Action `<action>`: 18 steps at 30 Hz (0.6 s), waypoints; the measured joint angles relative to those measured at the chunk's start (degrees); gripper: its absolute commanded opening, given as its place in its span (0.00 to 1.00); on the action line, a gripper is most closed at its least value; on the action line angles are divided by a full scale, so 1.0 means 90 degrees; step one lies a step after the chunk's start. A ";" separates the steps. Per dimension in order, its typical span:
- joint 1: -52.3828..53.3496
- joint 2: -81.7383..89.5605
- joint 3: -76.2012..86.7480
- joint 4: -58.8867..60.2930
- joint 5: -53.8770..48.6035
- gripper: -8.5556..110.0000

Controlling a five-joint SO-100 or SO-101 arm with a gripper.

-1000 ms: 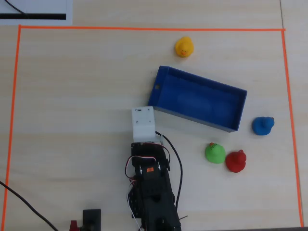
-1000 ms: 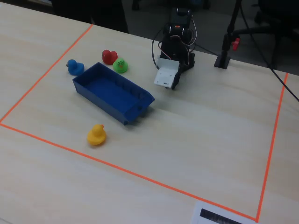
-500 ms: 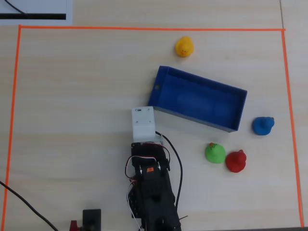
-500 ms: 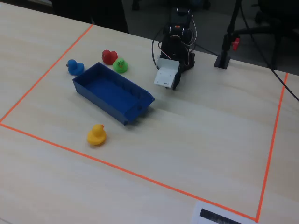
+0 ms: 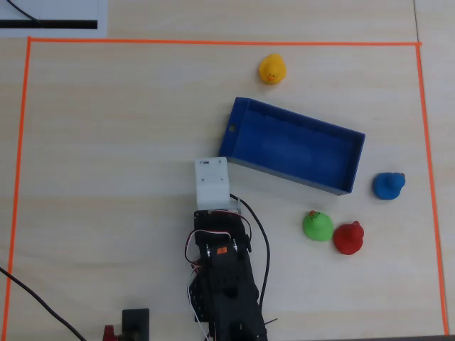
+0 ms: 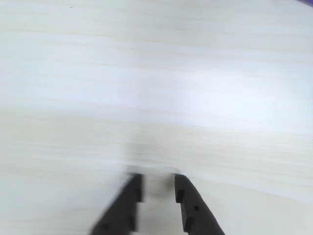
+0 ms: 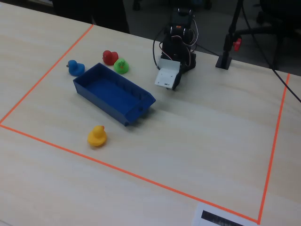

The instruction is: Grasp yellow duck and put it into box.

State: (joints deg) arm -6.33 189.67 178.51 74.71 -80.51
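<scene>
A black robot arm [image 5: 224,277] sits folded at the near edge of a pale wooden surface [image 5: 106,142] marked by an orange tape border [image 5: 21,142]. In the wrist view its jaws hang just above bare wood, slightly parted, with nothing between them; the gripper [image 6: 157,188] is empty. Just beyond the arm lies the blue box [image 5: 295,145], angled and empty. To its right in the overhead view sit a green duck [image 5: 317,225] and a red duck [image 5: 349,238], touching, with a blue duck [image 5: 388,185] near the box's end. Farthest away, beyond the box, the yellow duck [image 5: 271,69] stands alone on the surface.
</scene>
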 measured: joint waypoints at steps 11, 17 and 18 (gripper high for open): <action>0.1055 -0.2041 -0.3506 0.0713 0.0605 0.07; 0.1143 -0.4883 -0.7109 0.0947 0.1611 0.07; 0.1113 -0.5332 -0.7598 0.0791 0.1641 0.07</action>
State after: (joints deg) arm 3.69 141.68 110.13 81.83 -65.74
